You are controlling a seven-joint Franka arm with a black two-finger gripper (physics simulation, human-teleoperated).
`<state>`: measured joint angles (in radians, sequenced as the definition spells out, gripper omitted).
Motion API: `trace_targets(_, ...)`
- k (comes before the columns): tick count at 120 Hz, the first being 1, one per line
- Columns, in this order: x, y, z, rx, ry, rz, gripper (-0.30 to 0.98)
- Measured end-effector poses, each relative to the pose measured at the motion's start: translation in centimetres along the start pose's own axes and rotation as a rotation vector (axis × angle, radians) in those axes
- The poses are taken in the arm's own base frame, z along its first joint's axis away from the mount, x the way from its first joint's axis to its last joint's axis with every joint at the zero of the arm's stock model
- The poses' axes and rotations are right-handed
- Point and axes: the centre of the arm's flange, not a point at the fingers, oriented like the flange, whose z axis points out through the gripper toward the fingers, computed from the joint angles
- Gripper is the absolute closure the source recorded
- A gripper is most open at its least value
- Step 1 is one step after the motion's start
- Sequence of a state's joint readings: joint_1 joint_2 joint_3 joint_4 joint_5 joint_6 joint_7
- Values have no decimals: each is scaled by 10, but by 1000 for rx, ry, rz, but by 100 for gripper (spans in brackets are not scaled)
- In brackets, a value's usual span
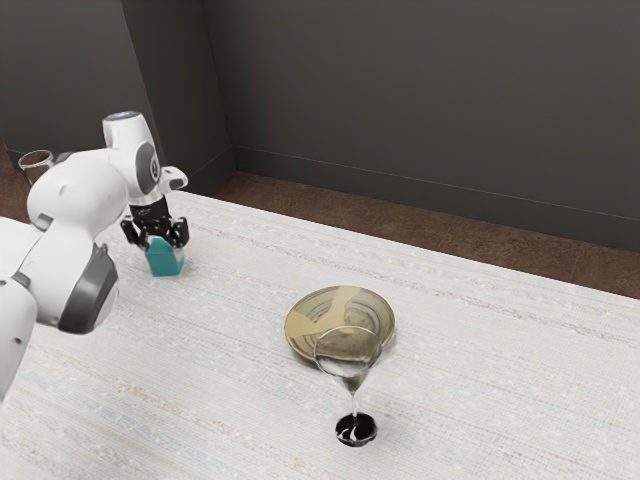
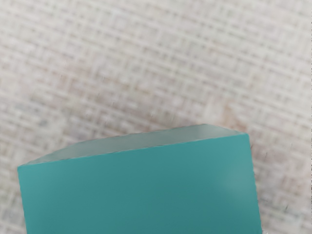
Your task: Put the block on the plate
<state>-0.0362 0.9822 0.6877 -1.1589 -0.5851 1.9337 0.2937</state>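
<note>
Whitish tabletop [image 1: 230,320] is spreading below my hand [image 1: 164,245], whether gripping the block [image 1: 165,262] I cannot tell, while the plate [image 1: 308,322], well apart, is awaiting carrying and placing.

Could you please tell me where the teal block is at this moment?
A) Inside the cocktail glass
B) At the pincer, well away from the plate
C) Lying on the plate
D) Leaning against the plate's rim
B: the teal block is right at the pincer, with bare tabletop between it and the plate.
</note>
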Motion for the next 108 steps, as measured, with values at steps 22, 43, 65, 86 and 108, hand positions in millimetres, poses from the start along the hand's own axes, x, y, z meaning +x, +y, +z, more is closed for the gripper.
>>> trace_targets(22, 2, 0, -1, 9, 14, 2, 34)
trace_targets(43, 2, 1, -9, 14, 27, 2, 40)
trace_targets(65, -1, 8, -34, 22, 46, 14, 44)
trace_targets(86, -10, 37, -71, 49, 68, 58, 46)
trace_targets(108, -16, 86, -94, 85, 83, 123, 47)
